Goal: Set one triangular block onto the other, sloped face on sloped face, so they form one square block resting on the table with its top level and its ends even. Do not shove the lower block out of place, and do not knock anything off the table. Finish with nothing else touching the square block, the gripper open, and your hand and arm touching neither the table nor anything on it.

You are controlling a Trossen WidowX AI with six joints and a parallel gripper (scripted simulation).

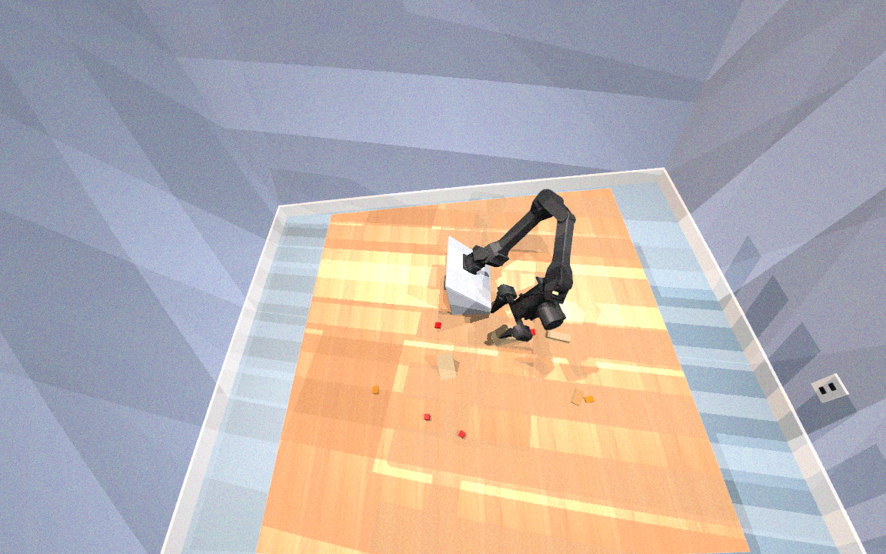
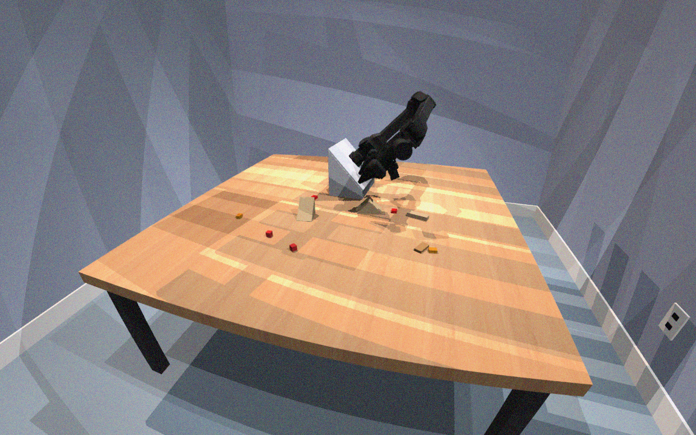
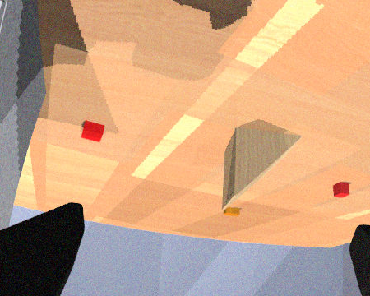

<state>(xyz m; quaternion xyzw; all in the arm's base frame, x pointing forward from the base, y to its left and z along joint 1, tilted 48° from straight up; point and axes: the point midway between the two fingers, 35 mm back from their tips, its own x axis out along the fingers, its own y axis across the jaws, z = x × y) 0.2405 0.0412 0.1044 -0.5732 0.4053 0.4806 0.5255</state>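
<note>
The gripper (image 1: pixel 496 322) (image 2: pixel 377 179) (image 3: pixel 224 232) is open and holds nothing, its fingers cut off by the wrist view's edges. One triangular block (image 1: pixel 446 365) (image 2: pixel 306 209) (image 3: pixel 256 160) stands on the table (image 1: pixel 501 482) (image 2: pixel 339 302) (image 3: pixel 164 94); I can't make out the other.

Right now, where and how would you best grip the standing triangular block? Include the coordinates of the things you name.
I'd come from above, fingers across the triangular block's (image 1: pixel 446 365) (image 2: pixel 306 209) (image 3: pixel 256 158) two ends. The visible end is upright and flat, while the block narrows upward, so pinching slope against back would probably slip.
</note>
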